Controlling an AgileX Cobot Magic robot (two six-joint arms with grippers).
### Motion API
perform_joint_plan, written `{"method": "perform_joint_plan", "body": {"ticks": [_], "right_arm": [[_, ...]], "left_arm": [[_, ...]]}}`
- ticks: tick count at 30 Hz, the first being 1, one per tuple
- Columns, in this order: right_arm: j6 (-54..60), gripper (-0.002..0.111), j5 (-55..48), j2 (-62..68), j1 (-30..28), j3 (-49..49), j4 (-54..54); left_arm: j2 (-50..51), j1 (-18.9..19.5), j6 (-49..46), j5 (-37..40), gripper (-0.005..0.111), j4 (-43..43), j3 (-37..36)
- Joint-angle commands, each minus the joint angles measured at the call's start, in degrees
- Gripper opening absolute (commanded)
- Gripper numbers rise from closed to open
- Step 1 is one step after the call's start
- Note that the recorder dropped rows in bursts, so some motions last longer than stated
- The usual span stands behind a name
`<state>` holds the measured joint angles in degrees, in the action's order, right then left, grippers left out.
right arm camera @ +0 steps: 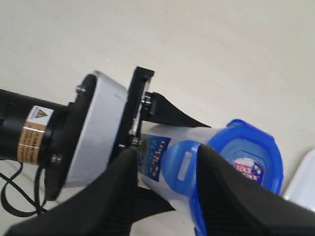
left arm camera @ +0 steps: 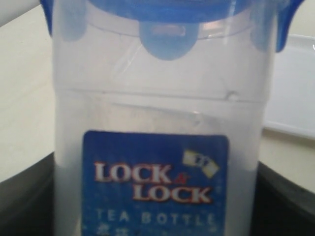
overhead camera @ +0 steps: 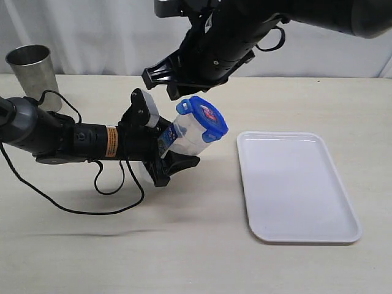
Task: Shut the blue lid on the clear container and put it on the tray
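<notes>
Black-fingered left gripper [overhead camera: 177, 148] is clamped round the clear container [overhead camera: 187, 136], holding it off the table [overhead camera: 184, 257] and tipped toward 2 o'clock in the exterior view. Blue lid [overhead camera: 206, 116] sits on its mouth, tabs folded down the sides. Right gripper [right arm camera: 167, 155] hovers just at 11 o'clock of the lid, jaws spread, gripping nothing. White tray [overhead camera: 294, 184] lies at 3 o'clock, apart from the container, and a steel cup [overhead camera: 30, 67] stands way off at 10 o'clock.

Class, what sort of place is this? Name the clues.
Likely a robotics lab: robot arms over a pale table, a white curtain behind, and props such as a tray and steel cup.
</notes>
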<state>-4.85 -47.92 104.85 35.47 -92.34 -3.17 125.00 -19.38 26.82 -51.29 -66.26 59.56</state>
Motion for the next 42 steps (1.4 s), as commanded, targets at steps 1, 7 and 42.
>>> {"method": "perform_joint_plan", "body": {"ticks": [1, 7, 42], "right_arm": [[-2.5, 0.038, -2.7, 1.6, -0.9, 0.0, 2.6], [-2.4, 0.038, -1.6, 4.8, -0.7, 0.0, 2.4], [2.7, 0.028, -2.3, -2.1, 6.0, 0.0, 11.3]], "left_arm": [[-0.6, -0.3, -0.2, 0.0, 0.0, 0.5, 0.2], [-0.6, -0.3, -0.2, 0.0, 0.0, 0.5, 0.2], [-0.6, -0.3, -3.0, -1.4, 0.0, 1.0, 0.2]]}}
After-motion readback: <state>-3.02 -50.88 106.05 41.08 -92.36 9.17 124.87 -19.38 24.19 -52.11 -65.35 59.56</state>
